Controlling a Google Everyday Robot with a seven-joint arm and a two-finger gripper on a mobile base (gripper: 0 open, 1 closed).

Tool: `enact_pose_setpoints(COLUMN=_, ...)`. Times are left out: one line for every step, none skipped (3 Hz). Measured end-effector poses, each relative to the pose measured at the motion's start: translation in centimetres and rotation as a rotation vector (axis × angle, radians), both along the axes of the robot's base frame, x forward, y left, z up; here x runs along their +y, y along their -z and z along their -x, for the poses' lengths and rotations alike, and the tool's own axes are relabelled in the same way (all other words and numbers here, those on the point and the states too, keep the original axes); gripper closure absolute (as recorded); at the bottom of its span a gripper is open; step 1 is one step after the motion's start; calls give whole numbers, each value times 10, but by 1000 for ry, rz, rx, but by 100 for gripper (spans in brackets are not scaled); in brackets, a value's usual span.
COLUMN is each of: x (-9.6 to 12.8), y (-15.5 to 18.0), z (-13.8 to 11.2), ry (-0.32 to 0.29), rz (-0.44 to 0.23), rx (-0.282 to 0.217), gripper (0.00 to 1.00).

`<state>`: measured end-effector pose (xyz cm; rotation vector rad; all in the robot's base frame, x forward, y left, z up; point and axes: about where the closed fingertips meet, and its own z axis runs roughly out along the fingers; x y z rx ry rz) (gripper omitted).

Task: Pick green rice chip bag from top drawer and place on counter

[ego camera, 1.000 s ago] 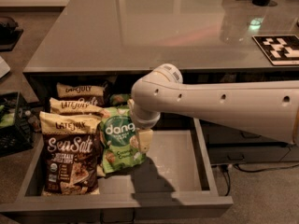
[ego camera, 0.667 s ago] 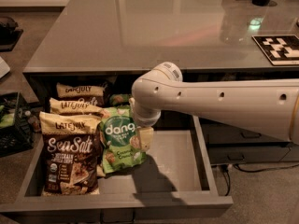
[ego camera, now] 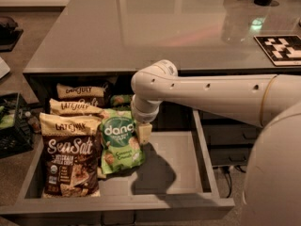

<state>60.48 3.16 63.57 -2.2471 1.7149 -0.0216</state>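
Note:
The green rice chip bag [ego camera: 117, 140] leans upright in the open top drawer [ego camera: 174, 164], just right of the brown Sea Salt bags. A second green bag [ego camera: 121, 99] peeks out at the back of the drawer, mostly hidden. My gripper [ego camera: 142, 132] points down into the drawer at the right edge of the front green bag, touching or nearly touching it; the wrist hides most of it. My white arm reaches in from the right, below the edge of the glossy grey counter [ego camera: 141, 27].
Three brown Late July bags [ego camera: 70, 159] stand in a row on the drawer's left side. The drawer's right half shows bare floor. A black-and-white marker tile [ego camera: 281, 48] lies on the counter at the right. A black crate [ego camera: 11, 126] sits on the floor at the left.

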Motion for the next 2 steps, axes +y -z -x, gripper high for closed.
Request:
enact_pose_setpoints(x=0, y=0, z=-1, ry=2, rz=-2, rx=-1, gripper=42)
enact_pose_setpoints(x=0, y=0, z=-1, ry=2, rz=-2, rx=-1, gripper=64)
